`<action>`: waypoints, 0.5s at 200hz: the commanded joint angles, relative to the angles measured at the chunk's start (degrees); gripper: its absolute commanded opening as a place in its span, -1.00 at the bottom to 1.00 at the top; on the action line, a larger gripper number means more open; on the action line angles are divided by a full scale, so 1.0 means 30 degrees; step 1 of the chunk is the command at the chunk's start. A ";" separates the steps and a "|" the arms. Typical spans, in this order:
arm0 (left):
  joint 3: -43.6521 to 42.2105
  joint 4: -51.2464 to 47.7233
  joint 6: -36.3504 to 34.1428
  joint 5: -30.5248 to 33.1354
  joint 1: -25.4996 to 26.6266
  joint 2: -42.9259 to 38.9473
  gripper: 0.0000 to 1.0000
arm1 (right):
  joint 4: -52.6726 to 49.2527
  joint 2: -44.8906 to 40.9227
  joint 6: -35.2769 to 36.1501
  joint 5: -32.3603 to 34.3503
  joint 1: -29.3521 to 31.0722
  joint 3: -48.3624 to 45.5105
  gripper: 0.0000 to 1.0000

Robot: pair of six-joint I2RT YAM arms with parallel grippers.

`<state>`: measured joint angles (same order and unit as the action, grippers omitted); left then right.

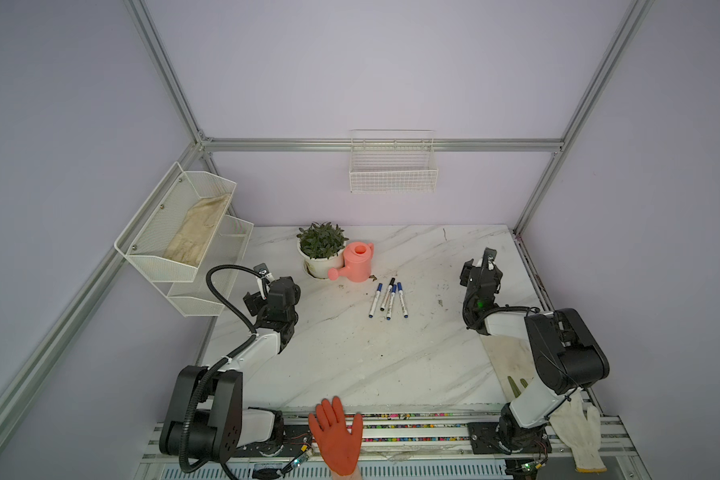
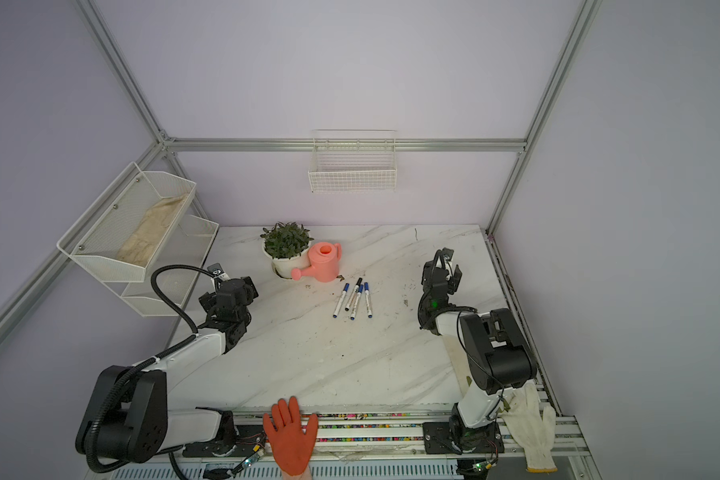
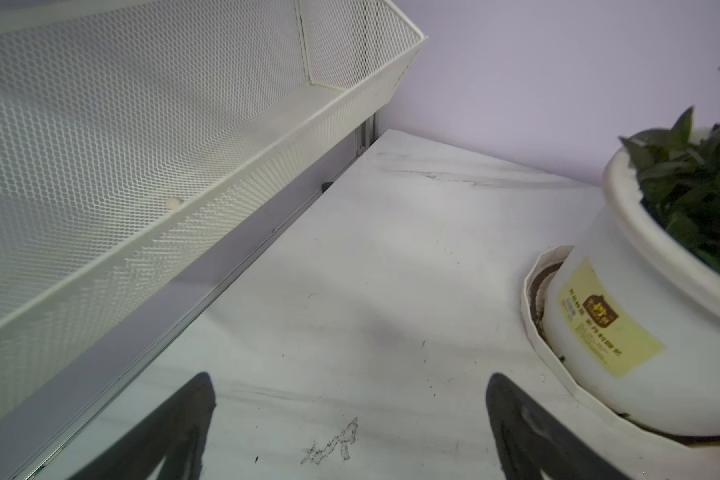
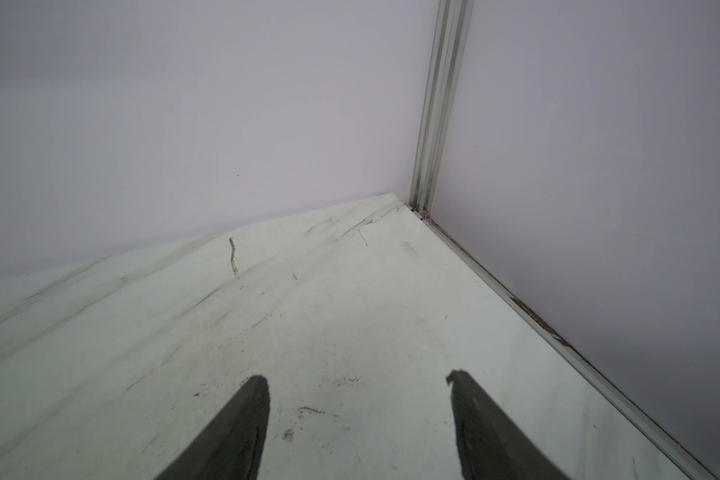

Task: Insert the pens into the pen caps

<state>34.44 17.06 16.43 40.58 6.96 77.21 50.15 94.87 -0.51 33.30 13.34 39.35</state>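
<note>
Several white pens lie side by side on the marble table (image 1: 350,353) in both top views, just in front of the watering can. Three have blue ends (image 1: 376,300) (image 1: 391,302) (image 1: 402,299) and one has black (image 1: 387,294). The pen caps sit on the pens' far ends, blue (image 1: 399,286) and black (image 1: 392,281). My left gripper (image 1: 273,293) (image 3: 350,378) is open and empty, well left of the pens, facing the back left corner. My right gripper (image 1: 482,270) (image 4: 356,376) is open and empty, far right of the pens, facing the back right corner.
A potted plant (image 1: 321,253) (image 3: 641,291) and a pink watering can (image 1: 358,262) stand behind the pens. A white mesh shelf (image 1: 179,220) (image 3: 184,145) hangs at the left, a wire basket (image 1: 393,166) on the back wall. An orange-gloved hand (image 1: 335,436) rests at the front edge, a white glove (image 1: 578,436) at front right.
</note>
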 commanded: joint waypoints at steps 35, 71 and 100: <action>-0.0675 0.5073 -0.3816 -0.1402 -0.0247 0.3388 1.00 | 0.9393 0.1814 0.1936 -0.2525 -0.0208 -0.4442 0.95; -0.2377 0.8902 -0.4471 -0.3602 -0.0850 0.3804 1.00 | 0.9943 0.2552 0.1337 -0.6367 -0.1660 -0.4474 0.95; -0.3673 1.1008 -0.4525 -0.5781 -0.1381 0.3814 1.00 | 0.9149 0.2297 0.1542 -0.6516 -0.1929 -0.4476 0.95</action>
<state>26.89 40.21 4.54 29.67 4.14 89.32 72.25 102.39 2.70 17.08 7.84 25.85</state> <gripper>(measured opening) 0.998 0.974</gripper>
